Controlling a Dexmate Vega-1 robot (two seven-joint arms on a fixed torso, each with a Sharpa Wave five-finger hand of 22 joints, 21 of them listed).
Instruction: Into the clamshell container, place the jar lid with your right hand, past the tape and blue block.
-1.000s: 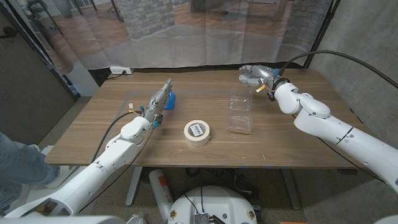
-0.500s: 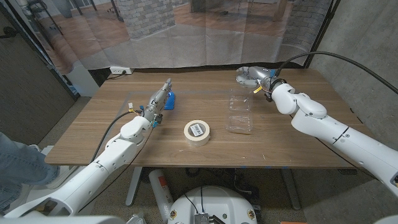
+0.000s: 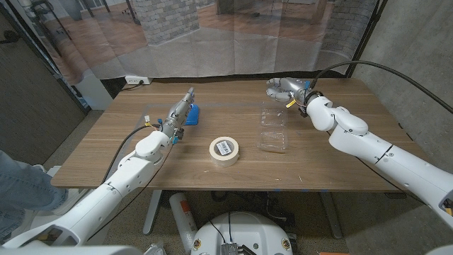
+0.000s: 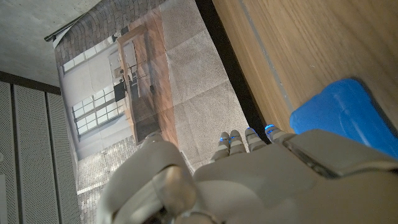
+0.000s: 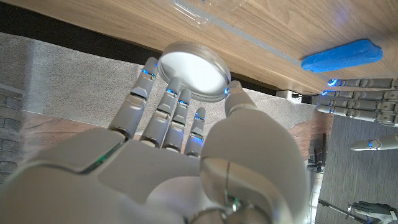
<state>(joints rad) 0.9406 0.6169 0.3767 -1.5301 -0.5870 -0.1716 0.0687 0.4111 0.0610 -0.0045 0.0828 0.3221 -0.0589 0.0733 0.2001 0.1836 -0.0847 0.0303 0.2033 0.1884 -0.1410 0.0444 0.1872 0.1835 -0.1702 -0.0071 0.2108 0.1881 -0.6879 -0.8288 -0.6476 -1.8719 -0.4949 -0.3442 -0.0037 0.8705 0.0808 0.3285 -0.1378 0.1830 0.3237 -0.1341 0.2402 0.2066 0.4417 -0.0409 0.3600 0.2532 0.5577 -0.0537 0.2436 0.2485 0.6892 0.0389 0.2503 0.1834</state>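
Leftward by a little, the right hand has carried the jar lid toward the clamshell container, pinching it between thumb and fingertips just beyond the container's far edge. Transport is under way; next comes lowering over the open tray (tape sits left of it). The left hand waits by the blue block, fingers straight, holding nothing.
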